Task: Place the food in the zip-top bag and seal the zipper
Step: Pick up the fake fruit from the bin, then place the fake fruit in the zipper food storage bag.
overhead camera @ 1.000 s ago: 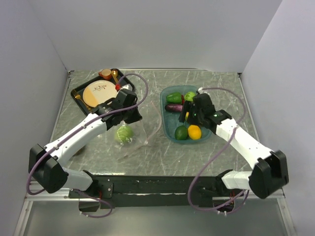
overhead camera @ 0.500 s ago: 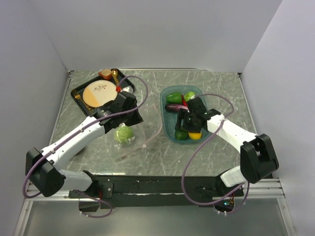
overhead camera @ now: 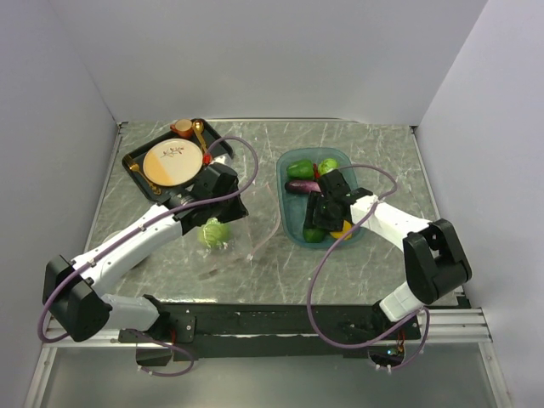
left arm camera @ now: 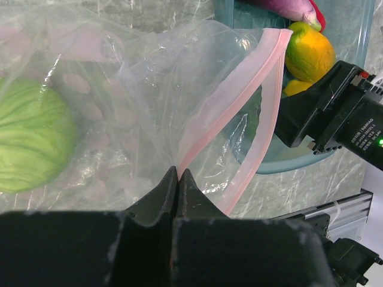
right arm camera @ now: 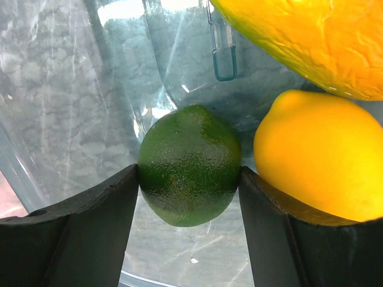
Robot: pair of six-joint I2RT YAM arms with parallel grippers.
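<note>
Zip-top bag: mouth pinched, fruit gripped in tub

Left fingers, pressed together, pinch the bag at its pink zipper. The bag lies on the surface beside the teal tub, with a light green round vegetable behind its film. Right fingers clamp a dark green round fruit inside the tub, next to the lemon.

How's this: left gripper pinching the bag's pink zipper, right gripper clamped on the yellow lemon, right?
No: the right wrist view shows the right gripper clamped on the green lime, not the lemon beside it. The left gripper does pinch the zipper.
</note>
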